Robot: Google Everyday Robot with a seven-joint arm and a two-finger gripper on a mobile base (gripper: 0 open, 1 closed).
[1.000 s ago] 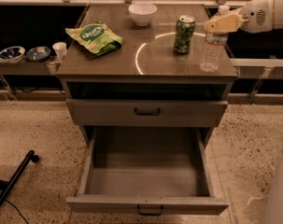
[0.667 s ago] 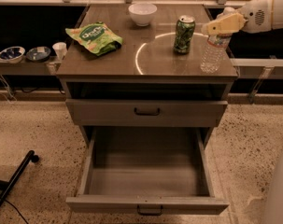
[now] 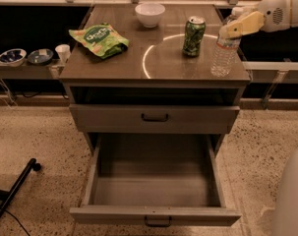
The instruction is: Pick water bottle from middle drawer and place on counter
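Note:
The water bottle (image 3: 223, 52), clear with a white cap, stands upright on the counter (image 3: 158, 63) near its right front corner. My gripper (image 3: 231, 29) reaches in from the upper right and sits at the bottle's neck, just under the cap. The middle drawer (image 3: 156, 215) is pulled fully out below, and its inside shows nothing in it.
A green can (image 3: 193, 35) stands just left of the bottle. A white bowl (image 3: 150, 14) and a green snack bag (image 3: 100, 39) are also on the counter. The upper handled drawer (image 3: 154, 117) is closed. Small bowls (image 3: 13, 56) and a cup (image 3: 63, 52) sit on the left side shelf.

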